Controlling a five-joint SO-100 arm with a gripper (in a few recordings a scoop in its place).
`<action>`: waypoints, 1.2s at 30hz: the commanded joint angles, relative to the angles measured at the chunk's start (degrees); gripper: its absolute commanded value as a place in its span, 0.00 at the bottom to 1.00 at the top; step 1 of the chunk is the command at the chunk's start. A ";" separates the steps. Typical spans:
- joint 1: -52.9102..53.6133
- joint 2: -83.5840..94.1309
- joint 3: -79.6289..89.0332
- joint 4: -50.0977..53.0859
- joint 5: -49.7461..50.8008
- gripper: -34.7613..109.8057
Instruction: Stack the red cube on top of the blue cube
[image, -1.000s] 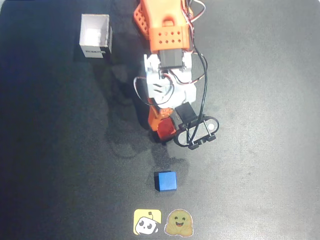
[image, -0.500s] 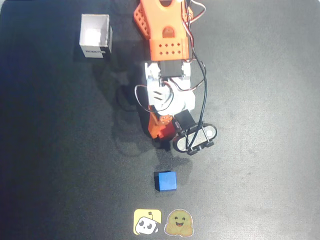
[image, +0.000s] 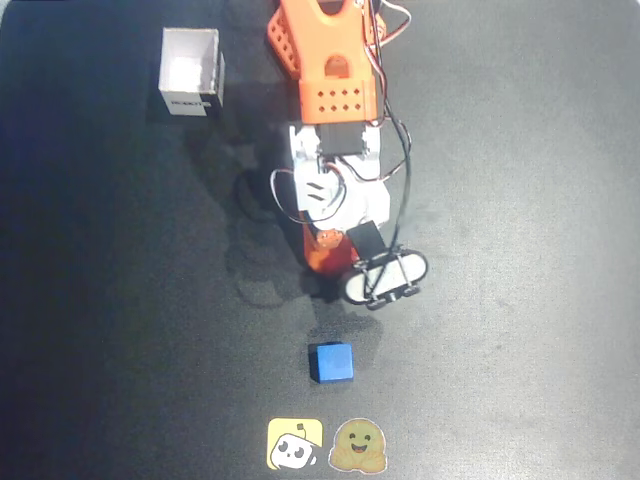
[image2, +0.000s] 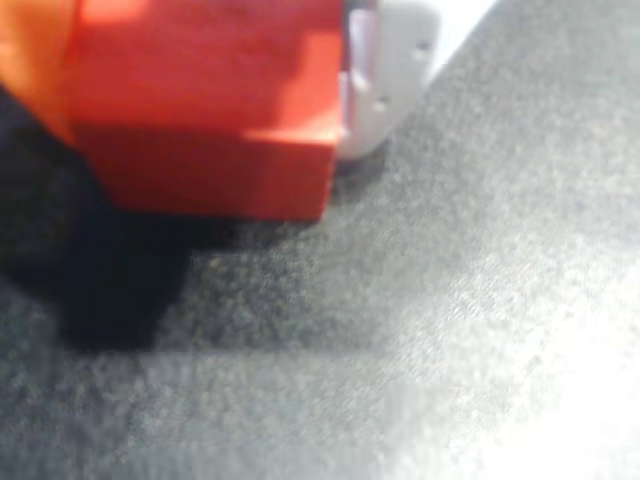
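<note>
My table (image: 520, 200) was a flat matte black surface. On it sat a small solid bright-blue cube (image: 331, 362), a white open-topped box (image: 190, 70) well apart, and two flat cartoon stickers (image: 328, 444) near the cube.

a white open box (image: 190, 72) stands on the black table (image: 520, 200) near the upper left corner in the overhead view. two stickers lie side by side at the bottom edge: a yellow square one (image: 295, 444) and a round brownish smiling one (image: 359, 446).
</note>
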 joint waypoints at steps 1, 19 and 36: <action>1.14 5.71 0.09 2.11 6.15 0.24; 3.78 0.09 -23.47 20.30 13.01 0.24; 1.23 -22.68 -51.77 24.35 13.62 0.24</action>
